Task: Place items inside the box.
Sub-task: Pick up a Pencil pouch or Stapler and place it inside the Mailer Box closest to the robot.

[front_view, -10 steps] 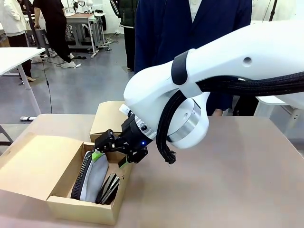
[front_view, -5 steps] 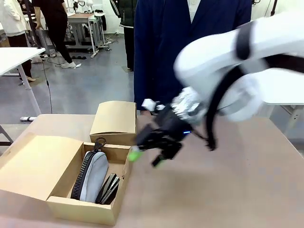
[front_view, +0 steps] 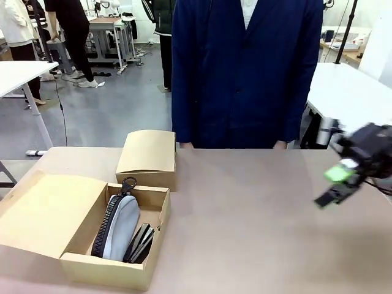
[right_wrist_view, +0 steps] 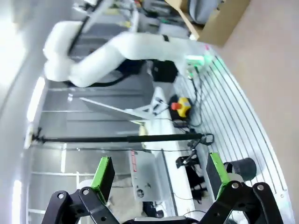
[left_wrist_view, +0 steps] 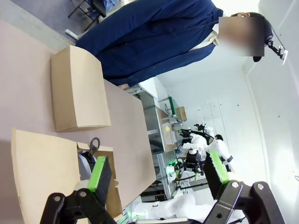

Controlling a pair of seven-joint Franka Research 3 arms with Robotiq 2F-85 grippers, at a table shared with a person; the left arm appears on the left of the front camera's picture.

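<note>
The right gripper point(front_view: 343, 182) is hanging over the table's right edge with its jaws spread wide and nothing between them; its own wrist view is showing both green pads point(right_wrist_view: 103, 173) well apart, pointing off the table toward the room rather than at any work item. The arm behind it is mostly out of the front view, and the gripper is appearing motion-blurred, so its exact tilt cannot be told. The left gripper point(left_wrist_view: 159, 172) is likewise standing open and empty, looking along the table point(left_wrist_view: 28, 93) from above the box.

Far to the left of the right gripper, the open cardboard box point(front_view: 110, 269) is sitting near the table's front edge, its flap folded out to the left. Inside, the grey pencil case point(front_view: 120, 226) is lying on its side along the left of the compartment, its black zip facing outward; flat dark items point(front_view: 142, 240), probably the staplers, are standing on edge beside it at the right. A second, closed box point(front_view: 149, 153) is resting just behind the open one. A person in a dark blue coat point(front_view: 245, 73) is standing at the far side.

Handling judgement: the pencil case is probably soft and light, yielding under a pinch, so a grip across its middle would suit. The dark items look rigid and smooth; grip across the narrow body.
</note>
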